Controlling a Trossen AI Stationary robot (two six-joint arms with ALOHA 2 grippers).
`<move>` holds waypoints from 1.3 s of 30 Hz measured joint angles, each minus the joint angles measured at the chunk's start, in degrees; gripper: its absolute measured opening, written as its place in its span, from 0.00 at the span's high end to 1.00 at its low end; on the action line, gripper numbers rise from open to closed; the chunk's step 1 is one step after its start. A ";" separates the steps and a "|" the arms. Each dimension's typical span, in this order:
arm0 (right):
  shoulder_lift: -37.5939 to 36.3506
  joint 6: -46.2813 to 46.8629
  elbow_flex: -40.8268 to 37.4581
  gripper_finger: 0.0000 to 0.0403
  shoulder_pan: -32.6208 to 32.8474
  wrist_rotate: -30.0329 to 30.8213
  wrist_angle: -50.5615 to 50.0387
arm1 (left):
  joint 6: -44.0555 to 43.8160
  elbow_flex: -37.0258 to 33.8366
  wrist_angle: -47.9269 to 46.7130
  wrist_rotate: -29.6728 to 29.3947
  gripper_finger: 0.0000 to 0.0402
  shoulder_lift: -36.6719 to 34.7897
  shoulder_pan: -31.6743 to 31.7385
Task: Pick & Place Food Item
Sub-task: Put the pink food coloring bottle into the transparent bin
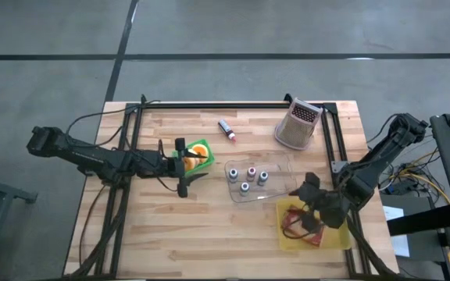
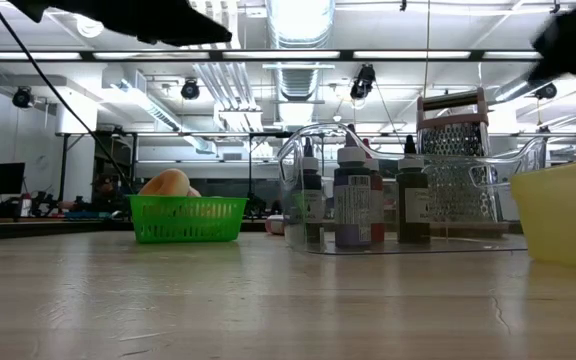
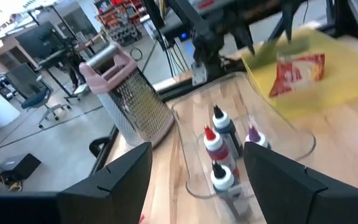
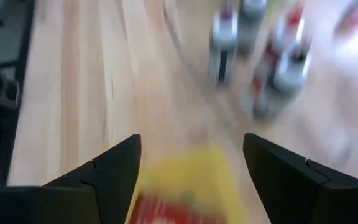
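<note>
Right gripper (image 1: 309,209) is over the far edge of the yellow bin (image 1: 342,239), hanging well above the red food packet (image 1: 295,222) that lies inside it. That packet sits almost directly beneath and slightly behind the fingers; in the right wrist view the red packet (image 4: 179,208) shows low between the two dark fingers (image 4: 114,171), so the line-up looks close. Its long axis I cannot tell; it looks crumpled. Jaws spread part way, gripping nothing, touching nothing I can see.

The right arm is plainly the nearer one. Left gripper (image 1: 184,168) moves well apart, beside the green basket (image 1: 196,162) with the orange food item (image 1: 198,151) in it, fingers parted and empty.

Between the two sits the clear tray (image 1: 283,165) of small bottles (image 1: 246,176), with the grater (image 1: 298,125) behind it. My read: a move away from the packet, toward the clear tray, comes next.
</note>
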 joint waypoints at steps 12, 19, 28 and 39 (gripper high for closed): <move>0.71 -34.55 0.56 0.35 -3.12 16.42 20.09 | -0.81 5.92 -9.32 3.55 0.36 12.27 9.95; 2.79 -40.74 0.26 0.35 -5.74 17.36 20.82 | 4.90 15.01 -17.53 9.61 0.36 21.77 19.03; 3.74 -45.00 -0.31 0.35 -5.86 17.76 22.55 | 13.56 30.15 -33.11 16.17 0.36 33.22 29.10; 3.69 -45.73 -1.28 0.35 -5.86 17.74 22.69 | 25.12 46.59 -48.28 16.42 0.36 45.55 35.03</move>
